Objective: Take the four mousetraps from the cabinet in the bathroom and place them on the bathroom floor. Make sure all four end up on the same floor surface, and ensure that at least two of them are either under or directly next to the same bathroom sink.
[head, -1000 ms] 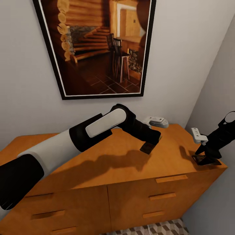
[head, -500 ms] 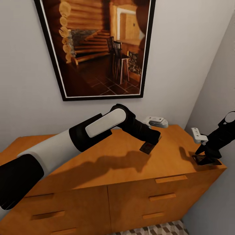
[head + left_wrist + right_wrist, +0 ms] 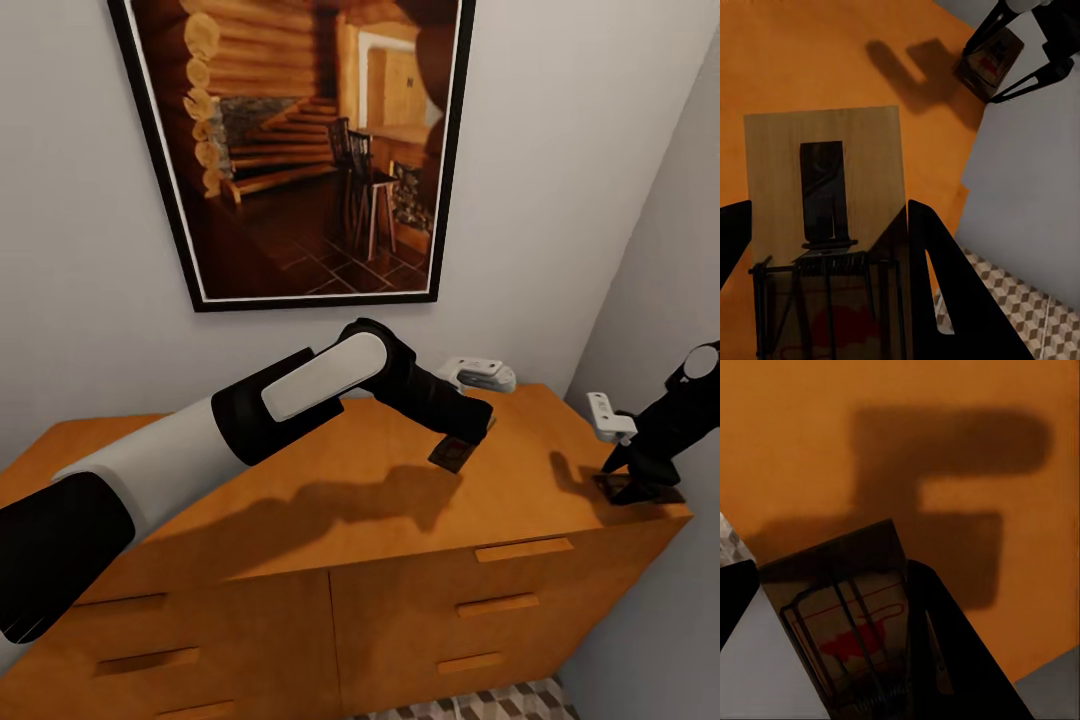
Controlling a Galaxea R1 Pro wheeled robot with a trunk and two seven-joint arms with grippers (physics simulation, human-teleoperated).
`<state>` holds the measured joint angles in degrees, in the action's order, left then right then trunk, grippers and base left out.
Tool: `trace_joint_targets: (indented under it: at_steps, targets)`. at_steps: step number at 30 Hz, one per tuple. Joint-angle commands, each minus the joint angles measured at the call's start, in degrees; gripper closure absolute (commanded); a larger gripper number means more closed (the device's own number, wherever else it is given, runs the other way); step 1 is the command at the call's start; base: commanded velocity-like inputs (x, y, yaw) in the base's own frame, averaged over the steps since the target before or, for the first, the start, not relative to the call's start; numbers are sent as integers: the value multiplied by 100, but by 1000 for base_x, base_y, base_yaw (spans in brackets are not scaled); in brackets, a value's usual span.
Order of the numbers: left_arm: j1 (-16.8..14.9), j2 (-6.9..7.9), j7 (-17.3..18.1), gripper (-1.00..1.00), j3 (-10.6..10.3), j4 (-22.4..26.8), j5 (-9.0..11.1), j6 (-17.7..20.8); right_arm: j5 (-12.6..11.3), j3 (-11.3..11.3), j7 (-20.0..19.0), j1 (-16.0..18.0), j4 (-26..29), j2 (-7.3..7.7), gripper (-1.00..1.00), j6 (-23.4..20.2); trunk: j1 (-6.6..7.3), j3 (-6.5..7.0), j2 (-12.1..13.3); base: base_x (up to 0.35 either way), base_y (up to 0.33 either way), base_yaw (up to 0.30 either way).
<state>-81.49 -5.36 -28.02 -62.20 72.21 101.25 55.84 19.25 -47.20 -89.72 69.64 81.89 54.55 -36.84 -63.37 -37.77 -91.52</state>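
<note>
Head view: left gripper (image 3: 462, 440) pinches a mousetrap (image 3: 452, 455) above the middle of the orange cabinet (image 3: 300, 520) top; right gripper (image 3: 632, 478) pinches a second mousetrap (image 3: 640, 490) at the cabinet's right edge near the corner, contact with the top unclear. Wrist views show a red mark on each trap, no readable lettering. Framed picture (image 3: 300, 150) is cut off above; cube-patterned floor (image 3: 480, 705) is only a sliver.

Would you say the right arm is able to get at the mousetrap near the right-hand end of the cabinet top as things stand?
Probably yes: the right gripper already holds that mousetrap, its fingers either side of it. The left gripper is well apart, holding another mousetrap.
</note>
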Motion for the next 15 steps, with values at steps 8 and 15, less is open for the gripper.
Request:
trace_joint_targets:
  at_steps: [8, 15]
  targets:
    - [-7, 8, -54, 100, 14, 3, 35, 7, 176, 27, -28, 13, 27, -6, 100, -60, 0, -6, -4, -36, 0, 0]
    - [-7, 5, -54, 100, 15, -4, 35, 6, 176, 27, -28, 13, 28, 1, 100, -60, 0, -6, -4, -325, 0, 0]
